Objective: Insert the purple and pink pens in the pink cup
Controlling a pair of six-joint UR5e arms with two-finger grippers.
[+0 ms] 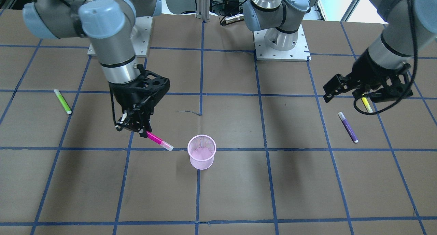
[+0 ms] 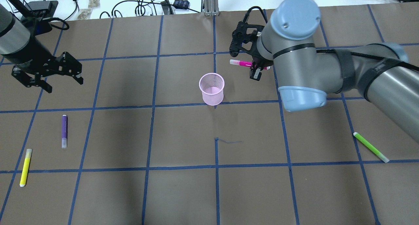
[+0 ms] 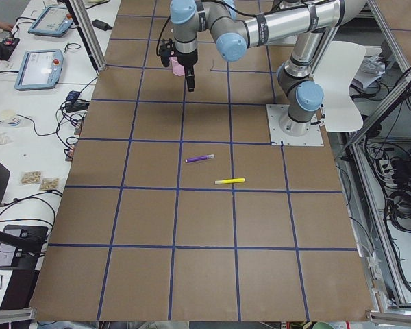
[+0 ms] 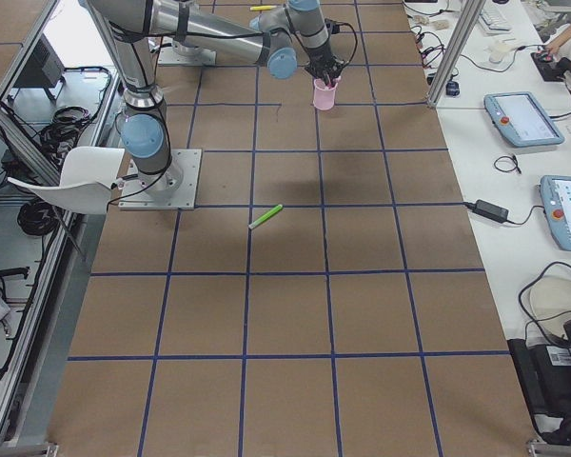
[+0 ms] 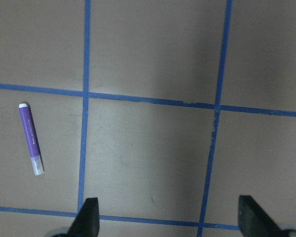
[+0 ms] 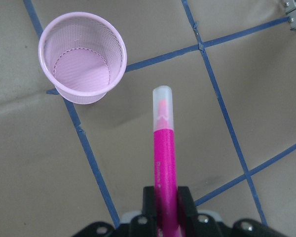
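One pink pen (image 6: 164, 163) sat clamped between the fingers of the right gripper (image 1: 143, 129), its capped tip in the air just beside the upright pink cup (image 2: 212, 88). The left gripper (image 5: 170, 219) hung empty, fingers spread apart, near the purple pen (image 2: 64, 131), which lay flat on the table (image 2: 183, 192) well left of the cup.
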